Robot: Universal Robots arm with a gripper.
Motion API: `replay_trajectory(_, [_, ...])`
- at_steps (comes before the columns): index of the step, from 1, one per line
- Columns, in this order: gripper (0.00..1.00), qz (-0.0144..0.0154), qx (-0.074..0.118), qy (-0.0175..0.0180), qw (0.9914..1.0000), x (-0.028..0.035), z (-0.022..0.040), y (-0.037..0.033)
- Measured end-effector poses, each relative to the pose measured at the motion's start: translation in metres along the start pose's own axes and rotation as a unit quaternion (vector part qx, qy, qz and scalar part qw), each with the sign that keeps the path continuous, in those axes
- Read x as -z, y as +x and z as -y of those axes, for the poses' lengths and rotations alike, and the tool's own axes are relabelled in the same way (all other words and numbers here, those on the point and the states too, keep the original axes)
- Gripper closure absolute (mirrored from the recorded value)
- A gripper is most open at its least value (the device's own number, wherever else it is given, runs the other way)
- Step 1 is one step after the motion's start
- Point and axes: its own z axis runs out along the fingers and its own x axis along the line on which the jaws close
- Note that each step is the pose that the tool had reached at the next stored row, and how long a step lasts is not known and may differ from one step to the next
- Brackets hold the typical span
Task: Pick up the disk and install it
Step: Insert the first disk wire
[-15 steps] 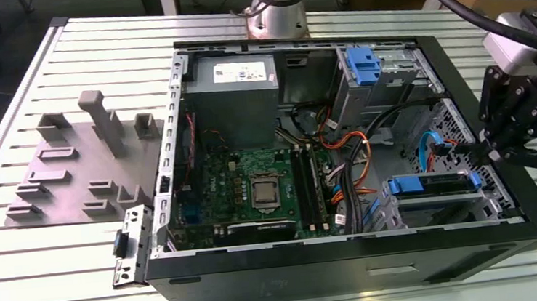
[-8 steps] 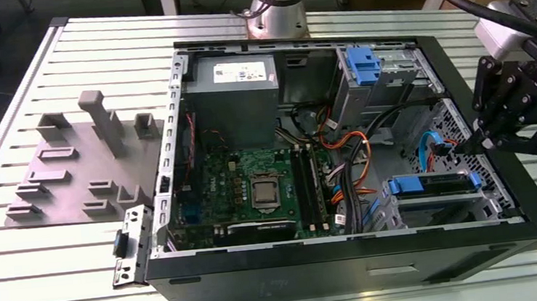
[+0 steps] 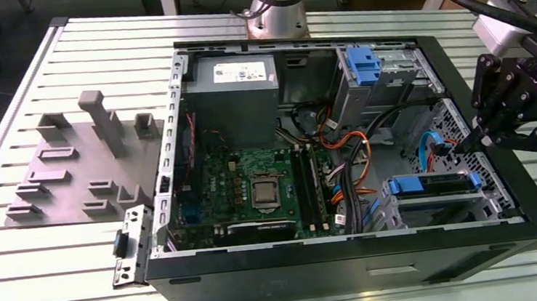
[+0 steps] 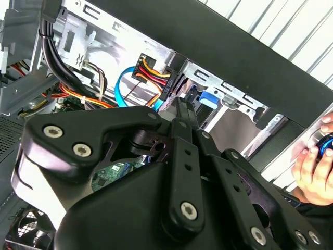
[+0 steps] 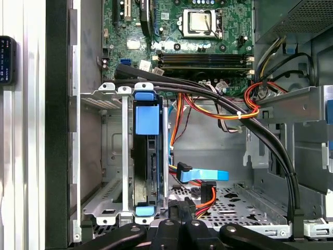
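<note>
Two blue-tabbed carriers sit inside the open computer case, and the disk is the one closer to the gripper, lying in its metal drive cage just below and beside the fingertips. In the first wrist view the disk stands seated in that cage directly ahead of the gripper, blue tab showing. Fingers are pressed together and hold nothing. The other carrier sits well beyond, toward the arm's base. Red-and-orange cables cross just ahead of the tool.
</note>
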Motion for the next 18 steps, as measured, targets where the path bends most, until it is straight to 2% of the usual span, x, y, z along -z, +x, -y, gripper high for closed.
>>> replay_trajectory(8, [0.89,0.0000,0.000,-0.0002,1.00000,0.0000,0.0000,0.0000])
replay_trajectory(10, [0.89,-0.0001,0.000,-0.0022,1.00000,0.0001,0.0002,0.0000])
replay_trajectory(11, [0.89,0.0000,0.000,-0.0050,0.99999,0.0001,0.0002,0.0000])
replay_trajectory(13, [0.89,0.0035,0.000,-0.0130,0.99991,0.0001,0.0006,0.0000])
replay_trajectory(14, [0.89,0.0042,-0.001,-0.0194,0.99980,0.0001,0.0012,0.0000])
replay_trajectory(16, [0.89,0.0048,-0.001,-0.0299,0.99954,0.0001,0.0025,-0.0001])
replay_trajectory(18, [0.89,0.0048,-0.001,-0.0309,0.99951,0.0001,0.0026,-0.0001])
